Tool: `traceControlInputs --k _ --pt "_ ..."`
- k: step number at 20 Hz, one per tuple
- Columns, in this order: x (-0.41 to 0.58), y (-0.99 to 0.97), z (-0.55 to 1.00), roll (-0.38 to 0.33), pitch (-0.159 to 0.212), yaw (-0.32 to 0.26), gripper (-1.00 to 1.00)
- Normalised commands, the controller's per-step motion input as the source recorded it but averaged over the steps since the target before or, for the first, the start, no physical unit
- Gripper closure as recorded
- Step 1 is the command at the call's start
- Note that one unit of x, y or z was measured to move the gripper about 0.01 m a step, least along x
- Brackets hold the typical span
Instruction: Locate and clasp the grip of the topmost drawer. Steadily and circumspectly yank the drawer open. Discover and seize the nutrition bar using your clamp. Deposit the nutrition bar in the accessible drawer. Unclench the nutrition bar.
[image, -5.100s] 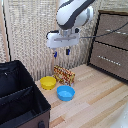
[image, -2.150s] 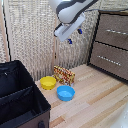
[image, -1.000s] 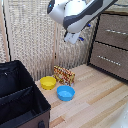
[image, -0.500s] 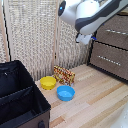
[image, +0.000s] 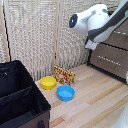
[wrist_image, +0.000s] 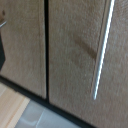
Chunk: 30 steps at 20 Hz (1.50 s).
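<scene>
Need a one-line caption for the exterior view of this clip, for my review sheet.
Franka arm raised near the dark-brown dresser, while nutrition bar, yellow bowl and blue bowl wait on the wooden tabletop.

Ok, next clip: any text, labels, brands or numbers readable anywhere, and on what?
None can be read.
Nutrition bar: busy red, yellow and orange print, too blurred to make out any words.
Yellow bowl, blue bowl, black bin, dresser: no markings visible.

Nutrition bar (image: 64, 75) stands behind two bowls (image: 56, 88).
</scene>
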Motion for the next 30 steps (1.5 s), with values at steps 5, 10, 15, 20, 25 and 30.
traceControlInputs --k 5,10,15,20,25,30 --pt "0.0 -0.65 0.3 -0.184 -0.003 0.013 -1.0" --pt "0.0 -0.53 0.37 -0.141 0.0 0.01 -1.0" --pt "0.002 -0.51 -0.1 -0.068 0.031 0.085 -1.0" --pt "0.023 -0.27 -0.17 -0.025 0.001 0.055 1.0" --pt "0.0 -0.01 0.0 0.0 0.0 0.0 1.0" --pt "0.0 0.0 0.22 0.0 0.0 0.0 1.0"
